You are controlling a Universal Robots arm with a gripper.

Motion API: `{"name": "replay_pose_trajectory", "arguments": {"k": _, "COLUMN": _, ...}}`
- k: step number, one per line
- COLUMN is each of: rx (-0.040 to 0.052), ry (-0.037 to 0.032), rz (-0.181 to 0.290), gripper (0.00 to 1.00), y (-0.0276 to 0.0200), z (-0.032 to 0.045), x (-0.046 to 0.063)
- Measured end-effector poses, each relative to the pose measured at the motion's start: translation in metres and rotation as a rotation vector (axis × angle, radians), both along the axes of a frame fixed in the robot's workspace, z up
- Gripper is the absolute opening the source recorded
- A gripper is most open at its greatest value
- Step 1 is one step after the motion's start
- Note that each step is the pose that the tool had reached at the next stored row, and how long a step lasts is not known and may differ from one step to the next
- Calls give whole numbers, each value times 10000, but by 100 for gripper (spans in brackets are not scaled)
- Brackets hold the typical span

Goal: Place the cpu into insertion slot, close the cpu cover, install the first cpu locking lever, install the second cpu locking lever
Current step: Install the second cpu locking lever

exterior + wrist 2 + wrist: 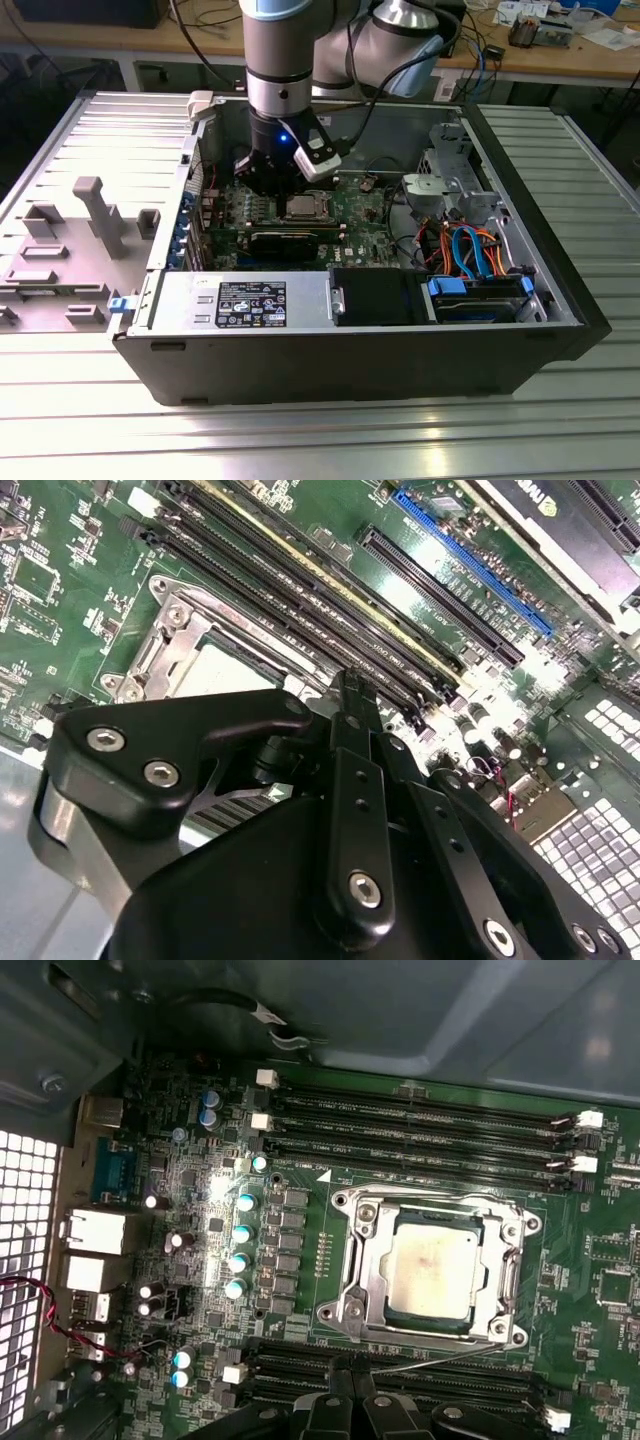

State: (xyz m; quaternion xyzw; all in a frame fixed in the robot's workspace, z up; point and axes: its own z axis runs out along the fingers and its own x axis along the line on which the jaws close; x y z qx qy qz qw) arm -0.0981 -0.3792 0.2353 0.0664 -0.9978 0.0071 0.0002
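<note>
While upright, pincer (pixel 268 188) beside cpu (pixel 301 208)

Cpu (pixel 432 1270) face — dull silver metal; cpu cover (pixel 360 1245) — shiny steel.

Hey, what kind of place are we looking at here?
Likely an electronics or robotics lab: an open computer case sits on a ribbed metal table, with a cluttered workbench behind and the gripper over the board.
</note>
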Motion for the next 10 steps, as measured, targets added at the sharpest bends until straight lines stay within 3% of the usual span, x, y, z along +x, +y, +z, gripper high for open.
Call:
{"name": "replay_pose_trajectory", "arguments": {"k": 2, "rx": 16, "ry": 1, "rz": 16, "gripper": 11, "y": -5, "z": -11, "x": -3}}
{"name": "replay_pose_trajectory", "arguments": {"k": 6, "rx": 197, "ry": 2, "rz": 133, "gripper": 11, "y": -18, "z": -49, "x": -26}}
{"name": "replay_pose_trajectory", "arguments": {"k": 10, "rx": 289, "ry": 2, "rz": 197, "gripper": 11, "y": -24, "z": -73, "x": -29}}
